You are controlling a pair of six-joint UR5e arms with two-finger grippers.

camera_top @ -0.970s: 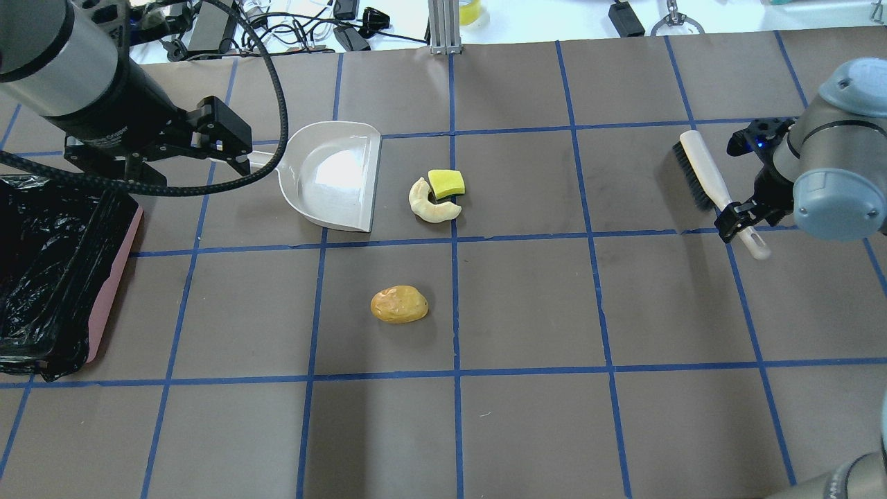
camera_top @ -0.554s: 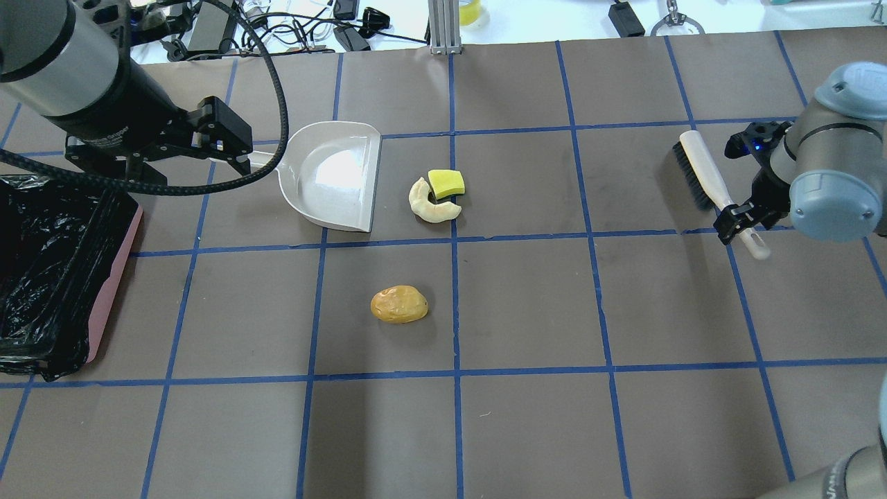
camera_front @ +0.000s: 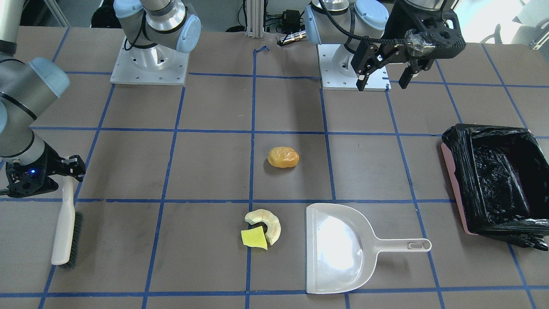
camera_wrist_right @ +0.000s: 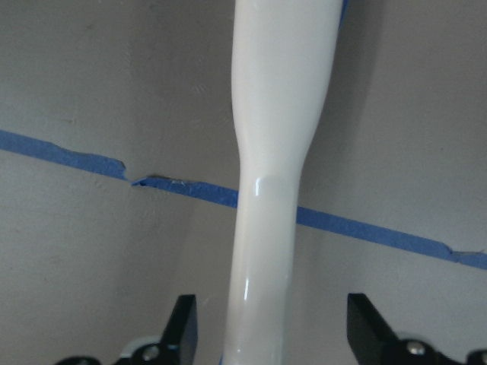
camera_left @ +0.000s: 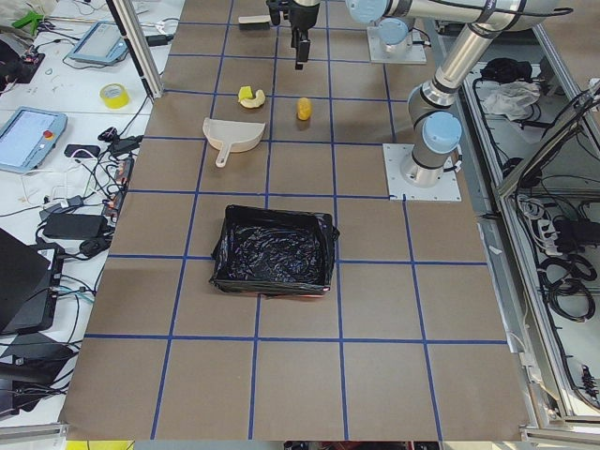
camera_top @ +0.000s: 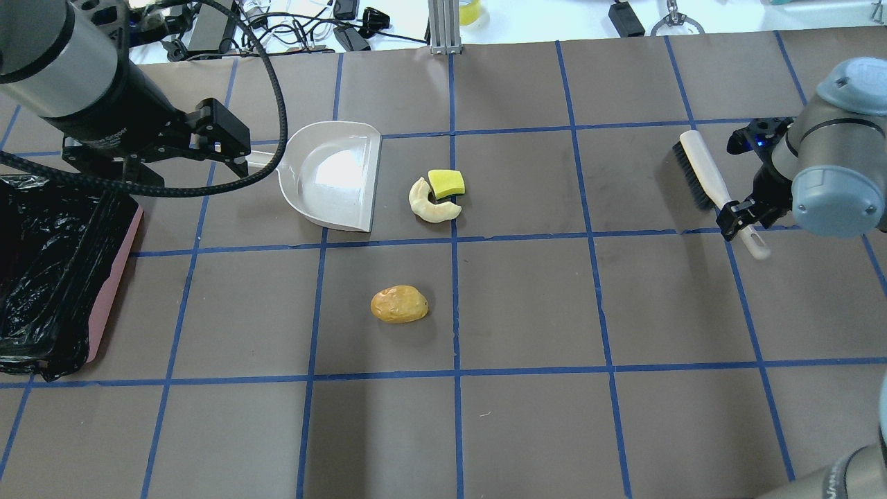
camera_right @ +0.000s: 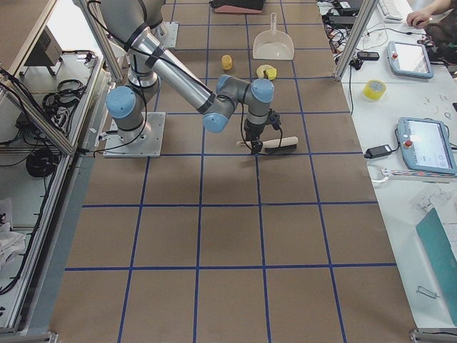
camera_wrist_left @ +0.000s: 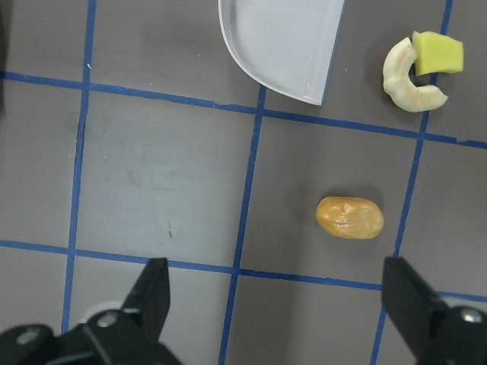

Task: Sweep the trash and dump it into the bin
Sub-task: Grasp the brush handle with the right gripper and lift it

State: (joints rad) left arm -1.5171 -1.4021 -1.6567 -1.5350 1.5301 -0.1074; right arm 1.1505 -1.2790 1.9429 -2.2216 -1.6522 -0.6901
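- One bin, pink with a black liner, stands on the worktop off the handle end of the dustpan.
- Left gripper hangs raised by that handle, fingers spread wide and empty.
- Right gripper, well off the dustpan's mouth side, has its fingers apart astride the brush handle, not clamping it.
- Orange lump lies apart from the dustpan's mouth; crescent and wedge touch each other just beside it.

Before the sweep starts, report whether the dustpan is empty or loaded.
Empty. The dustpan shows only bare pale plastic; the crescent and wedge lie on the table off its straight lip, the orange lump farther away.
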